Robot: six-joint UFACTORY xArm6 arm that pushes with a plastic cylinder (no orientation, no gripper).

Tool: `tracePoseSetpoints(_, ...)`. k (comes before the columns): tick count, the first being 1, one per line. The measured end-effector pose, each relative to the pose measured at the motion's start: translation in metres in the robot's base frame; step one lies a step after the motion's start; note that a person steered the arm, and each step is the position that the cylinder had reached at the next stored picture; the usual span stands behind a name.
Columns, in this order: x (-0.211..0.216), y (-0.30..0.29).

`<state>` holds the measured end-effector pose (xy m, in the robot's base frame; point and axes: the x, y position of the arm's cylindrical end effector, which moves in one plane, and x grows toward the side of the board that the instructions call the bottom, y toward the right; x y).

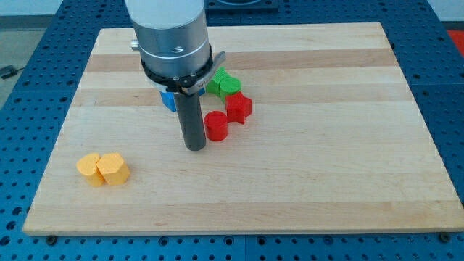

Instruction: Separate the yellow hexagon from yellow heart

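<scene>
The yellow hexagon [90, 170] and the yellow heart [114, 168] lie side by side and touching at the view's lower left of the wooden board [326, 181], the hexagon on the right. My tip [195, 147] rests on the board well to the right of them and slightly higher in the view, just left of the red cylinder [216, 126]. It touches neither yellow block.
A red star-like block [238, 108] sits right of the red cylinder. Green blocks [223, 85] lie above it. A blue block [169, 100] is partly hidden behind the rod. The arm's grey body [170, 36] covers the top centre.
</scene>
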<state>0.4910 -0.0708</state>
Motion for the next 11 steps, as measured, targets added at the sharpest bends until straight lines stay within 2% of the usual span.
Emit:
tracePoseSetpoints(3,-0.004,0.034)
tracePoseSetpoints(4,0.027,0.033)
tracePoseSetpoints(5,0.077,0.014)
tracePoseSetpoints(6,0.105,-0.041)
tracePoseSetpoints(7,0.105,-0.115)
tracePoseSetpoints(8,0.088,-0.179)
tracePoseSetpoints(9,0.048,-0.196)
tracePoseSetpoints(10,0.018,-0.185)
tracePoseSetpoints(11,0.029,-0.193)
